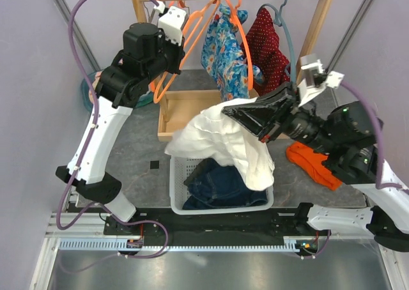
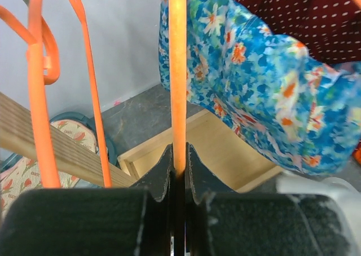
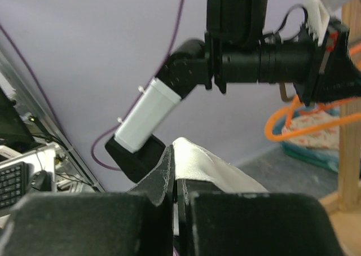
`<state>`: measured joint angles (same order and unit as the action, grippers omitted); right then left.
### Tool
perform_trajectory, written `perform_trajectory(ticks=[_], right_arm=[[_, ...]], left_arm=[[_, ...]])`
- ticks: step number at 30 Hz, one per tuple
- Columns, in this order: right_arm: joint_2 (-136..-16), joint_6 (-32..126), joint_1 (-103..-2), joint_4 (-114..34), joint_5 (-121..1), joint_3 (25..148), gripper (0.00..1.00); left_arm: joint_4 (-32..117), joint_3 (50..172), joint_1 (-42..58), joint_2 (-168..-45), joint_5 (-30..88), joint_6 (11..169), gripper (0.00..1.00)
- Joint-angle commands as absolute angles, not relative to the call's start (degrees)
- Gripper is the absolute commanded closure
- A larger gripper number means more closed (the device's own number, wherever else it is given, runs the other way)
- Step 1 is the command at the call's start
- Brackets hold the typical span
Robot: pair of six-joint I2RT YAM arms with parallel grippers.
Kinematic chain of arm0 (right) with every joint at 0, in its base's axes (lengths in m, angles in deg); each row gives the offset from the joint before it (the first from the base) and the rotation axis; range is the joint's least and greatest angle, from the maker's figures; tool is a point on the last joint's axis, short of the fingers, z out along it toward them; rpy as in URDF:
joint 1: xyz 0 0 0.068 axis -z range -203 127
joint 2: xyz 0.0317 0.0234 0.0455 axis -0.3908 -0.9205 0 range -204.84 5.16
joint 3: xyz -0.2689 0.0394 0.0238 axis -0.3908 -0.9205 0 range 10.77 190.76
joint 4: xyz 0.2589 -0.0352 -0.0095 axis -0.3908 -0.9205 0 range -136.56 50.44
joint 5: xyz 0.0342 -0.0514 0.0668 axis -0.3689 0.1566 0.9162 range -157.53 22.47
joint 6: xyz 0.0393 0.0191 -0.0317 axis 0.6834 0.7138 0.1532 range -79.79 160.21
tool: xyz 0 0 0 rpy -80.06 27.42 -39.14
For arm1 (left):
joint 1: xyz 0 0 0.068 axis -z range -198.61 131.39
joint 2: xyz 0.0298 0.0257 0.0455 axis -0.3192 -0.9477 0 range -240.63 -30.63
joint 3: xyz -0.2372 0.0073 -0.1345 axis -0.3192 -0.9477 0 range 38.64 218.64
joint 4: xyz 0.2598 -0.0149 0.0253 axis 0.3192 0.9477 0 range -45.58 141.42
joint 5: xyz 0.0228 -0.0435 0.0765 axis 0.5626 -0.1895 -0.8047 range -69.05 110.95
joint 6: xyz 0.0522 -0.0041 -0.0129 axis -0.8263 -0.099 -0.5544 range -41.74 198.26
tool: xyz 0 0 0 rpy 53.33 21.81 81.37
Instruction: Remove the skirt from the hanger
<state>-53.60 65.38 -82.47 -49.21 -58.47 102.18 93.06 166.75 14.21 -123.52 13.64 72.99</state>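
Skirt hangs over basket at 6 o'clock, off hanger; left tool clamps hanger at 11, right tool pinches white cloth, the skirt itself.

The grey table carries a white basket, a wooden tray and an orange cloth.

No text, label, brand or number is legible anywhere.
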Motion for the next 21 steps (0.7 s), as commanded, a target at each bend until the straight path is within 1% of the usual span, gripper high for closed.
perform_trajectory(ticks=[1, 13, 16, 21], right_arm=[[-51.09, 64.21, -82.42, -48.69, -63.75, 98.49, 1.00], [-50.73, 63.50, -82.42, -52.73, -67.18, 92.86, 1.00], [-50.82, 65.34, -82.42, -53.27, -68.41, 87.77, 1.00], [-52.22, 70.17, -82.51, -52.83, -69.73, 74.86, 1.00]], left_arm=[[88.98, 168.81, 13.56, -124.94, 9.53, 70.80, 0.98], [88.80, 167.66, 11.89, -126.08, 8.21, 69.56, 0.98], [88.80, 168.19, 11.89, -126.78, 7.68, 69.39, 0.98], [88.80, 168.89, 11.97, -128.01, 6.45, 69.30, 0.98]])
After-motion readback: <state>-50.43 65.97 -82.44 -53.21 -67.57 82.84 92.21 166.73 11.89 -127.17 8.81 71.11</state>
